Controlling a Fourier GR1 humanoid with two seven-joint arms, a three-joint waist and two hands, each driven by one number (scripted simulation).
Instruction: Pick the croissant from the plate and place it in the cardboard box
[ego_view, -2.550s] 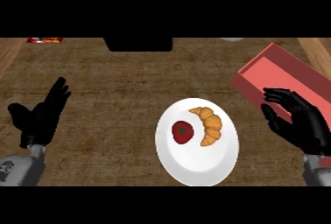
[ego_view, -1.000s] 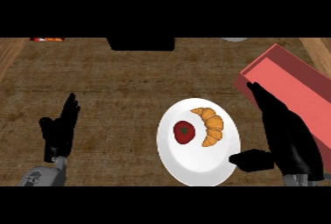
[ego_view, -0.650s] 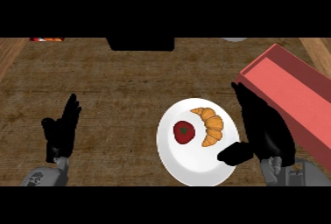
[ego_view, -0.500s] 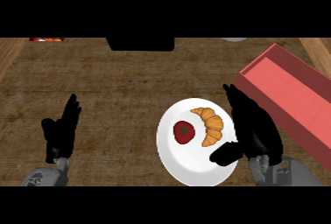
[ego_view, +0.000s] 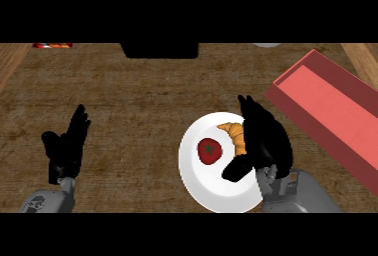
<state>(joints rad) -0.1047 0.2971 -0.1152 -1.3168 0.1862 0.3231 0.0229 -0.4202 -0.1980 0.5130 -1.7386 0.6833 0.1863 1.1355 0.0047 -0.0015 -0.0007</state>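
the right hand (ego_view: 262, 142) is hanging over the right side of the plate (ego_view: 203, 185), fingers straight and pointing away from the robot, thumb sticking out towards the plate's middle, pinching nothing yet; the croissant (ego_view: 233, 137) is lying on the plate just to the left of the palm, its right part being covered by the hand, so contact cannot be told; the tomato (ego_view: 210, 150) is sitting further left, just beside the thumb tip; to do the grasp well, the fingers should be curling round the croissant along its length while the thumb is closing from the left, staying off the tomato; the cardboard box (ego_view: 336, 107) is waiting to the right of the hand and beyond it, open side up; the left hand (ego_view: 65, 147) is resting open, well apart at the left.
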